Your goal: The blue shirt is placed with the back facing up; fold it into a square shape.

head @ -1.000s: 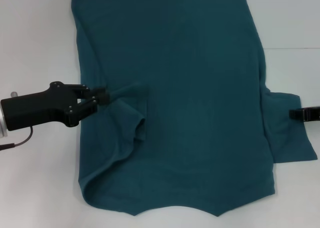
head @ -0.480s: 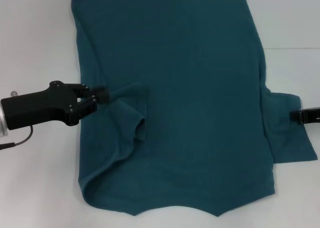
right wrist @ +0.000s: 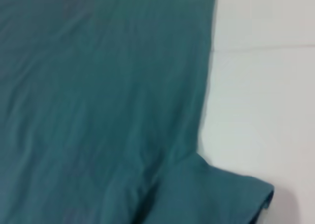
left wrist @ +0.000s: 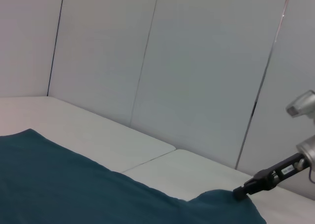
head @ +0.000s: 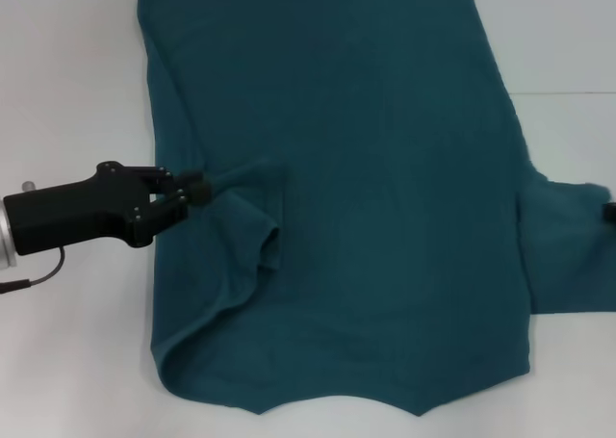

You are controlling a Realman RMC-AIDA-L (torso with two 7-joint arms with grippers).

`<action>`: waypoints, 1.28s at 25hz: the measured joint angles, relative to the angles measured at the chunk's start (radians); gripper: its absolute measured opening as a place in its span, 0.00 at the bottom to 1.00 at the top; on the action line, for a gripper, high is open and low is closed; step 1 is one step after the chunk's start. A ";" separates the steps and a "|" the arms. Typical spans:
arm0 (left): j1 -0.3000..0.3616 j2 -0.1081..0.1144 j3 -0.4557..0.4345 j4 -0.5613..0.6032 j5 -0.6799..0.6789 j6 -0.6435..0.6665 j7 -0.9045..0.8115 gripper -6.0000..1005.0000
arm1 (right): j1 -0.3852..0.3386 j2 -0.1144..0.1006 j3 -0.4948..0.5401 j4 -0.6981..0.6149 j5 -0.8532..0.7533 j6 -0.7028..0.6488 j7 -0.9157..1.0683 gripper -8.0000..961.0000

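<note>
The blue shirt [head: 385, 188] lies spread on the white table, plain side up. Its left sleeve is folded inward over the body. My left gripper [head: 199, 190] is at the shirt's left edge, partly closed and held above that sleeve. My right gripper [head: 610, 212] only just shows at the right edge of the head view, at the outer end of the right sleeve [head: 568, 245]. In the left wrist view its tip [left wrist: 241, 193] meets a raised peak of the shirt [left wrist: 74, 184]. The right wrist view shows the shirt's body [right wrist: 98, 111] and the sleeve hem.
The white table [head: 67, 72] shows bare to the left of the shirt and at the back right. A seam between two tabletops [head: 568, 93] runs along the right. Pale wall panels [left wrist: 197, 61] stand behind the table.
My right gripper has moved to the right, almost out of the head view, and the right sleeve's outer end is drawn out and raised with it. My left gripper has barely moved.
</note>
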 joint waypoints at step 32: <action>-0.015 0.004 -0.005 0.010 -0.033 0.028 -0.058 0.18 | -0.027 -0.009 0.026 -0.217 -0.051 -0.098 0.084 0.01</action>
